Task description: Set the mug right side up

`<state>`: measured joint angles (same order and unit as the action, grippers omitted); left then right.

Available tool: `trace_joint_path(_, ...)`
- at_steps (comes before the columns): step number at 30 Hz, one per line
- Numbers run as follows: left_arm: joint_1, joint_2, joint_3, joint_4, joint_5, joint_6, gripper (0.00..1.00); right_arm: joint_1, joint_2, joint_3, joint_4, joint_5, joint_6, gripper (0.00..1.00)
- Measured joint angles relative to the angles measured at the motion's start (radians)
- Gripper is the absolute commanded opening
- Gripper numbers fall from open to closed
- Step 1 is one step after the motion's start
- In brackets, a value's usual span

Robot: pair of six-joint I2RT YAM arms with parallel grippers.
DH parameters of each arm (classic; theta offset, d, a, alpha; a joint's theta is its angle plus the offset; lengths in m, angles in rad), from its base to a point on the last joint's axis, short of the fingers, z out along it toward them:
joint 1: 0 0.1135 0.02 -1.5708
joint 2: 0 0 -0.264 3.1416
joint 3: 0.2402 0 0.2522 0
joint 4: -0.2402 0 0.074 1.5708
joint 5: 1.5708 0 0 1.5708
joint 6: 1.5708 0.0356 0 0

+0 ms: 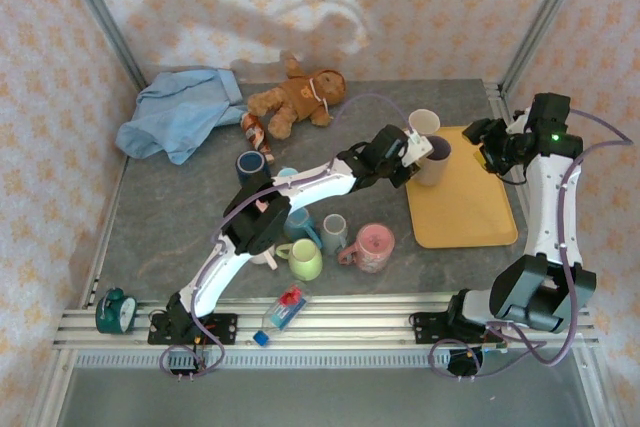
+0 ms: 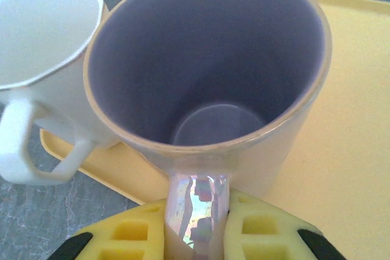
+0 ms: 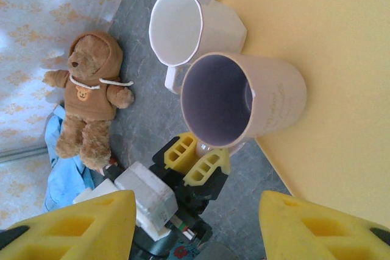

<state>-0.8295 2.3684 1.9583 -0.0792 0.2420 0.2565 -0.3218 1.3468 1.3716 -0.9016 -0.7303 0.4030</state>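
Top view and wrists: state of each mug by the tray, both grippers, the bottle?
Beige mug with purple inside: upright, held just above yellow tray, handle clamped.
White faceted mug: upright, beside the beige one.
Left gripper: shut on the beige mug's handle.
Right gripper: open, holding nothing.
Clear plastic bottle: lying on its side.

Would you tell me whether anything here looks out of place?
A small bottle lies on its side across the metal rails at the near edge, and a green alarm clock sits on them too.
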Motion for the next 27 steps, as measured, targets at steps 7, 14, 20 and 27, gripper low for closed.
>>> trace_joint_path(7, 0.0, 0.059, 0.068, -0.003, -0.026, 0.0, 0.0, 0.0, 0.012, 0.0, 0.0, 0.005, -0.003, 0.55)
trace_joint_path(14, 0.0, 0.103, 0.14, -0.018, -0.046, 0.0, 0.0, 0.0, 0.016, 0.0, -0.005, 0.008, -0.011, 0.55)
trace_joint_path(20, -0.002, 0.109, 0.143, -0.02, -0.057, 0.004, 0.0, 0.0, 0.016, -0.001, -0.008, 0.008, -0.012, 0.55)
trace_joint_path(27, -0.001, 0.109, 0.143, -0.023, -0.064, 0.015, 0.03, 0.0, 0.016, -0.001, -0.009, 0.008, -0.014, 0.55)
